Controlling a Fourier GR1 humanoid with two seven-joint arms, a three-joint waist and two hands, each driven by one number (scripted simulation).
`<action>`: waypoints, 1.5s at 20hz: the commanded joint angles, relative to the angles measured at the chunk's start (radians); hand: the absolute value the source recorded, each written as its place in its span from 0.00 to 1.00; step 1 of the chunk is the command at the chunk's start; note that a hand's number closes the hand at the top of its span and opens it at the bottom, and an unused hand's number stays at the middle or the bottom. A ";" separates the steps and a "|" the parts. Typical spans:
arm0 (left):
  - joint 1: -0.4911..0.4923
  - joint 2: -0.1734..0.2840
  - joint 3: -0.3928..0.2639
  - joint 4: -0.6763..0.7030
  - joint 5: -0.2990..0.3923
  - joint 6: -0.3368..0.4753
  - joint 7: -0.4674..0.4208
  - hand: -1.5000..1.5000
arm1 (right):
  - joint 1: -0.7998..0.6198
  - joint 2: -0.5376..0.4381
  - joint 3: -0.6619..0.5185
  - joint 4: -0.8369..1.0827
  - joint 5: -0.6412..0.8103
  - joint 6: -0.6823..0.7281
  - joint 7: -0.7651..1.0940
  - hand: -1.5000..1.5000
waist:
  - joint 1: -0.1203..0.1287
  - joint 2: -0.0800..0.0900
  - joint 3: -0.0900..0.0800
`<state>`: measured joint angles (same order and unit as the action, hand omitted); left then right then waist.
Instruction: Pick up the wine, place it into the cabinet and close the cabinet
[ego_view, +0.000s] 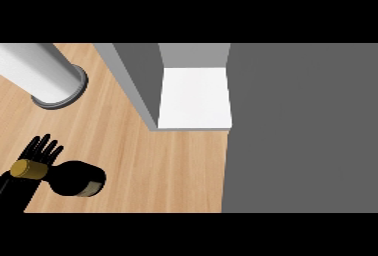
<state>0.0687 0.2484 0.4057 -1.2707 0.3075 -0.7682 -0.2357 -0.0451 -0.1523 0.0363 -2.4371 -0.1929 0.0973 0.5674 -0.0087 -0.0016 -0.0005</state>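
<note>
At the far left of my view, low down, my left hand (38, 152) comes in from the lower edge over the wooden counter (148, 165). Its black fingers (46, 145) are spread and nearly straight, pointing up the view — they are not curled round anything that I can see. Whether the palm touches the bottle I cannot tell, because the bottle's top covers that part of the hand.

The wine bottle (74, 179) stands just right of that hand, seen almost from above: a gold cap (29, 169) lies over my palm area, and the dark, rounded body spreads out to the lower right, with a pale strip of label (93, 189) along its lower right edge. It is on the counter, outside the cabinet and well apart from it.

Above, in the upper left corner, a large pale grey cylinder (40, 72) rises from a darker ring-shaped base on the wood.

Further right stands the cabinet (140, 85). Its grey side wall runs down the view, and beside it the white inner shelf (196, 97) is exposed, so the cabinet is open. Nothing sits on the part of the shelf that shows.

The right part of the view is filled by 1 broad, flat grey panel (303, 130), reaching from top to bottom and bordering the shelf's right edge — I cannot tell for certain whether it is the cabinet's door.
</note>
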 joint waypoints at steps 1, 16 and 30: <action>-0.008 -0.028 -0.027 0.064 -0.104 -0.003 -0.129 0.00 | 0.019 0.009 0.008 -0.143 -0.049 -0.010 0.054 0.00 | 0.003 0.000 0.000; -0.097 -0.016 -0.072 0.273 -0.191 0.051 -0.221 0.00 | -0.011 0.009 0.009 -0.194 -0.050 -0.026 0.133 0.00 | -0.003 0.000 0.000; -0.237 -0.020 -0.091 0.459 -0.157 0.053 -0.273 0.00 | 0.026 0.026 0.005 -0.141 -0.069 0.018 0.074 0.00 | -0.014 0.001 -0.001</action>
<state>-0.0866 0.2581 0.3269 -0.8988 0.1572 -0.6937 -0.4514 -0.0943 -0.1365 0.0353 -2.4376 -0.1780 0.1024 0.6135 -0.0118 -0.0015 -0.0005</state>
